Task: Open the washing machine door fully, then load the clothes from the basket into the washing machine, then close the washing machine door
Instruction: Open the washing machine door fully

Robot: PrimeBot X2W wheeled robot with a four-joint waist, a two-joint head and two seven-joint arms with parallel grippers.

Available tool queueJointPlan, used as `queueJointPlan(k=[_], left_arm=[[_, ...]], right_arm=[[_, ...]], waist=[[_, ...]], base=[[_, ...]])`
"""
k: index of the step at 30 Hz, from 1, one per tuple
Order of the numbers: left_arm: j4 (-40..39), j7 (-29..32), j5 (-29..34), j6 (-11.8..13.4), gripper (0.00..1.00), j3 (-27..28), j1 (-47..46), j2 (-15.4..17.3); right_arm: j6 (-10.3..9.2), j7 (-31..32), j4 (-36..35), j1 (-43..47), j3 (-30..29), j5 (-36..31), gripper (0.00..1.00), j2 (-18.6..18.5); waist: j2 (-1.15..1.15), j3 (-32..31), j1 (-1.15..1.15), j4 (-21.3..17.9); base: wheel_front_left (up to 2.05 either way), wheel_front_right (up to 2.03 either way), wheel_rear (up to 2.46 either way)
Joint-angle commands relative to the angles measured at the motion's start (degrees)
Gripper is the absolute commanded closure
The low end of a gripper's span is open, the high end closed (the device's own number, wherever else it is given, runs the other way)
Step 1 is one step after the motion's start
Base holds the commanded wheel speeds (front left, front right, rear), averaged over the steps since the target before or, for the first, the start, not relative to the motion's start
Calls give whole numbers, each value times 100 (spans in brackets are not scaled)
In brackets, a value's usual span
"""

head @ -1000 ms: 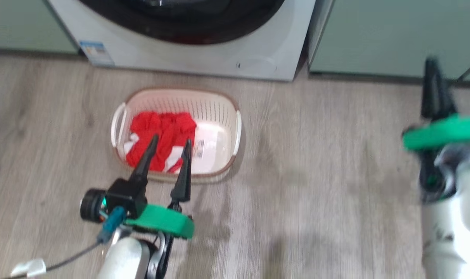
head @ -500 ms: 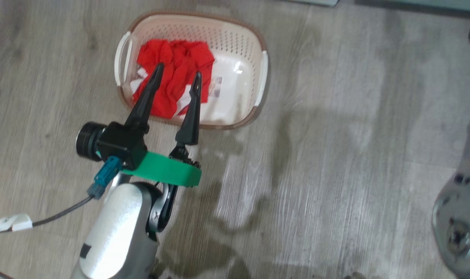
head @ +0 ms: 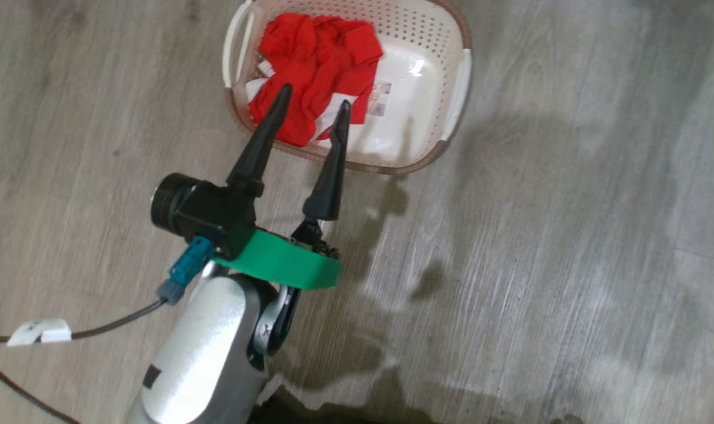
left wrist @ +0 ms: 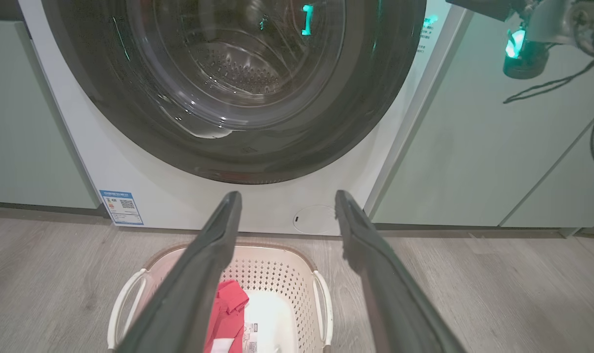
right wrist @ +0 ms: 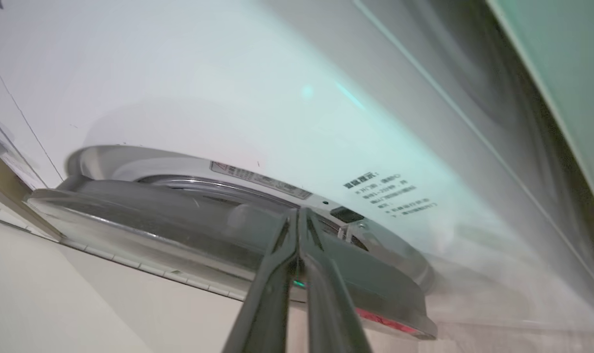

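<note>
Left pincer point(head: 314, 99) was wide open with nothing in it, hanging above the basket point(head: 454, 106), tips over the 6 o'clock edge of the clothes point(head: 316, 47). My read: staged for the pick, but the door has to come open first. The red garment lay bunched in the basket's 9 o'clock half. A printed label point(head: 382, 97) showed on the bare bottom toward 3 o'clock. A tagged cable point(head: 39, 333) ran off the left arm at 8 o'clock, well apart from the basket.

The basket sat on the wood-look floor point(head: 539, 235) near the washing machine point(left wrist: 179, 206), at 6 o'clock below the washing machine door point(left wrist: 106, 122). Blue sticker point(left wrist: 122, 207) was at the machine's 7 o'clock corner, round white flap point(left wrist: 314, 219) at 5 o'clock, pale green cabinets point(left wrist: 473, 147) on both sides. From the front the door looked shut or close to it, with the steel drum point(left wrist: 238, 68) visible through the glass.

Right pincer point(right wrist: 298, 212) was fully closed and empty, its tip at the door's rim beside the latch slot point(right wrist: 346, 214). It was probably being used as one hook to lever the door off its catch. The right wrist view was blurred, so I couldn't tell if the door had cracked off the front panel.

In the way:
- The left arm hung in front of the door and could foul the swing.
- The basket looked low enough to pass under.
- The right cabinet was close to the latch side, so the right arm had little room.
</note>
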Motion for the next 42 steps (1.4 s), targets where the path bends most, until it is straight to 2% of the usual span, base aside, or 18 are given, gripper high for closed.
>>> queueJointPlan(k=[1, 16, 27, 42], left_arm=[[-197, -54, -65, 36, 0, 43, -107, 62], [-292, -54, -160, 156, 0, -277, -180, 62], [-356, -54, -149, 188, 0, -264, -157, 62], [-381, -54, -82, 222, 0, -327, -58, 62]], right_arm=[[0, 98, 16, -457, -9, -92, 100, 46], [0, 194, 1060, -1368, -92, -575, 100, -115], [0, 529, 1944, -1684, -540, -637, 100, -241], [0, 1172, 2074, -1358, -827, -316, 100, -259]], waist=[[0, 72, -1, 142], [0, 201, -1, 445], [0, 210, -1, 531], [0, -130, -1, 572]], base=[[0, 0, 0], [0, 0, 0], [0, 0, 0], [0, 0, 0]])
